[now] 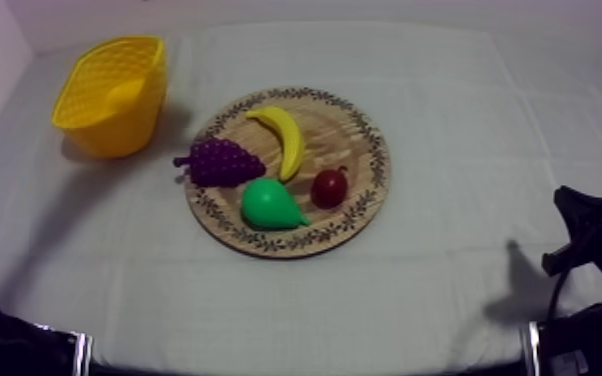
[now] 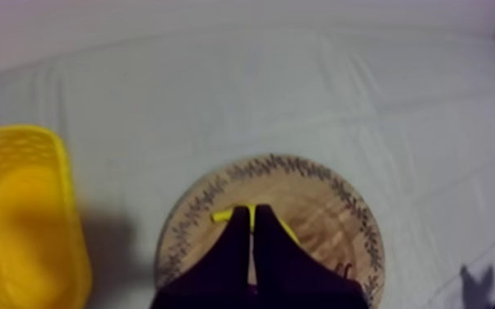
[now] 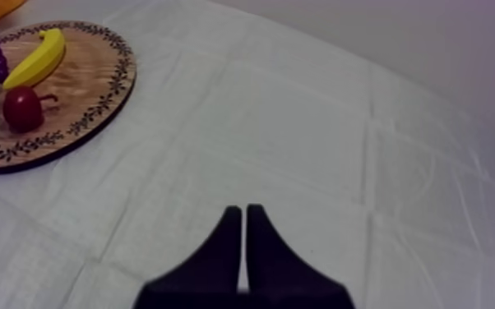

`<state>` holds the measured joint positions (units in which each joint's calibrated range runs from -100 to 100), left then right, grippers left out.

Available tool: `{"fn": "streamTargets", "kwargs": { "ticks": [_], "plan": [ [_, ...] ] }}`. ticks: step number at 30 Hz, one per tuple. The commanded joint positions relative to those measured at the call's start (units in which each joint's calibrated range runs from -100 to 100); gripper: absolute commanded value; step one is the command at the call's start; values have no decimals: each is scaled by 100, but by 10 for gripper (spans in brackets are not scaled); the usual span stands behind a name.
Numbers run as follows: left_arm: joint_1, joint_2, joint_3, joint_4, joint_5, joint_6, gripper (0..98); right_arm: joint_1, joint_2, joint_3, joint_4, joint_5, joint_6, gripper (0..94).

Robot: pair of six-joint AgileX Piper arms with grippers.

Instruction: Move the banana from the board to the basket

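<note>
Table [image 1: 465, 150] bare right of board [image 1: 357, 138], basket [image 1: 125, 125] near far-left edge; banana [image 1: 283, 140] curved, yellow, lying flat; left hand [image 2: 252, 212], right hand [image 3: 243, 210] both pressed together.

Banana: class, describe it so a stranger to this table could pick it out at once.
Find the round wooden board with the patterned rim. The banana lies on its far half. Of everything on that board, it alone is yellow, long and curved.

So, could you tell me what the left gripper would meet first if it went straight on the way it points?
Probably the tablecloth beyond the round wooden board: the shut left gripper points past the board, though depth is unclear.
</note>
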<state>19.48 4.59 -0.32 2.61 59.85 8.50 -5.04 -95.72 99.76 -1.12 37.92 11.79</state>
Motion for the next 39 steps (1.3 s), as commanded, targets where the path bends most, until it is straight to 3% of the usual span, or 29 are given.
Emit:
{"fn": "streamTargets", "kwargs": {
  "ticks": [1,9,21,35,39],
  "plan": [
    [177,254,-50,8,43,27,1,-2,-3,2,2,-2,0,2],
    [587,899,-188,-70,543,469,1,-2,-3,2,2,-2,0,2],
    [731,1535,-790,-215,1639,1547,1,-2,-3,2,2,-2,-1,2],
    [696,1680,-939,-355,1764,1888,0,-2,-3,2,2,-2,0,2],
    [653,1669,-751,-301,1656,1903,0,-2,-3,2,2,-2,0,2]
  ]
}}
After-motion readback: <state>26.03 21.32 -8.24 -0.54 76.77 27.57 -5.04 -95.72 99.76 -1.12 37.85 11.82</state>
